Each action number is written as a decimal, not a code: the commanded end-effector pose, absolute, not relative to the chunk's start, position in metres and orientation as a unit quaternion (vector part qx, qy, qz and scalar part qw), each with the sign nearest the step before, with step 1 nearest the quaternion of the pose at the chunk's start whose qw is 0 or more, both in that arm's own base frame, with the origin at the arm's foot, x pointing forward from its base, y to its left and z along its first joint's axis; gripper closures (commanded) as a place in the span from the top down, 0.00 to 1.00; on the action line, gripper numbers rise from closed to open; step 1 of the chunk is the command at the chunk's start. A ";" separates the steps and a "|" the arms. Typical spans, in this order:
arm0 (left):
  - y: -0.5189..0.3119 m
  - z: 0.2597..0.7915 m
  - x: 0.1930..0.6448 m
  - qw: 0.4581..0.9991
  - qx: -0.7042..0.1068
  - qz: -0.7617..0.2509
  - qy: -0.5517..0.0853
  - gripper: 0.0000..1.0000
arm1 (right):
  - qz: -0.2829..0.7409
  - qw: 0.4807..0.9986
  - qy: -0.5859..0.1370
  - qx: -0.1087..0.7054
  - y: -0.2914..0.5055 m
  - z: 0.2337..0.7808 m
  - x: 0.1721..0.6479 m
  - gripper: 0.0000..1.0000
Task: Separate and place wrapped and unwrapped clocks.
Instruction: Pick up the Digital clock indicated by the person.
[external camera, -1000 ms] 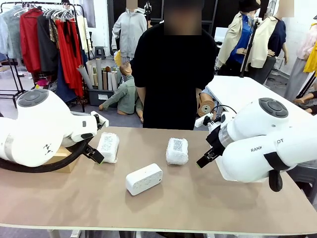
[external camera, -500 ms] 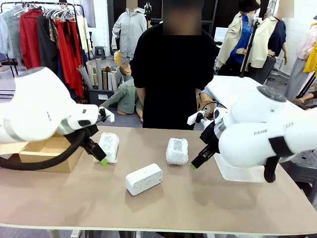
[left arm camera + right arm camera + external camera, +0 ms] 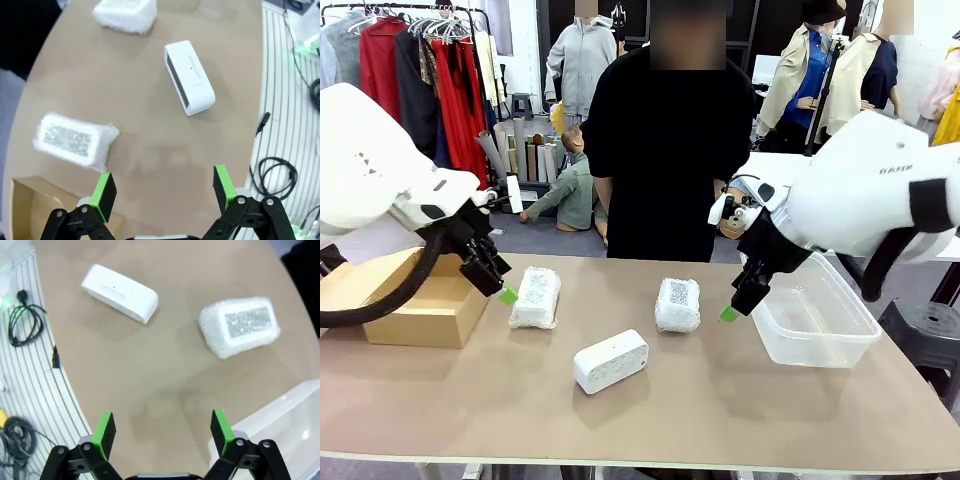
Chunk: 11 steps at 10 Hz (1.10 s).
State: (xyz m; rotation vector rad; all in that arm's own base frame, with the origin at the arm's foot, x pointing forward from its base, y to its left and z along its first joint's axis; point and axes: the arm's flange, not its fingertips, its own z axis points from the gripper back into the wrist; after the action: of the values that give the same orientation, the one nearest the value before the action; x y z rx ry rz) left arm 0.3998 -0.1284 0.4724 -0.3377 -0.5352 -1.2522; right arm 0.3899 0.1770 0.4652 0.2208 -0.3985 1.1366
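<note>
Tan table (image 3: 740, 410), viewed from the robot's side, with a person in black (image 3: 670, 160) at the far edge. Over the last second, swung both arms up and outward, uncovering a brown cardboard box (image 3: 410, 300) at the left edge and a clear plastic tub (image 3: 820, 347) at the right: probably the two sorting places. Found left gripper (image 3: 164, 186) near the left bubble-wrapped white block (image 3: 537, 297), jaws spread wide, empty; right gripper (image 3: 162, 426) between the middle bubble-wrapped white block (image 3: 677, 304) and the tub, jaws equally wide, empty. Toward the front, apart from both, lay bare smooth white rounded block (image 3: 610, 360). Nothing sorted yet. Saw plenty of bare tabletop around all three.
</note>
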 end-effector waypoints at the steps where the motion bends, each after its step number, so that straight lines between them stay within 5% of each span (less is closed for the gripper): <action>1: -0.119 0.475 0.413 0.720 -0.177 -0.616 -0.266 1.00 | 0.568 0.784 -0.210 0.137 0.158 0.477 0.398 1.00; 6: -0.118 0.489 0.415 0.696 -0.154 -0.641 -0.283 1.00 | 0.563 0.757 -0.282 0.175 0.132 0.477 0.411 1.00; 11: -0.121 0.489 0.419 0.701 -0.148 -0.640 -0.279 1.00 | 0.570 0.765 -0.260 0.152 0.140 0.487 0.401 1.00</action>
State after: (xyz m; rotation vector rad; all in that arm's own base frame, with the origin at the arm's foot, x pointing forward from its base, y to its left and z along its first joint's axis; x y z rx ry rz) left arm 0.4179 -0.1214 0.4891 -0.3263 -0.6174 -1.4274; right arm 0.4000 0.1422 0.4868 0.3198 -0.5612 1.2449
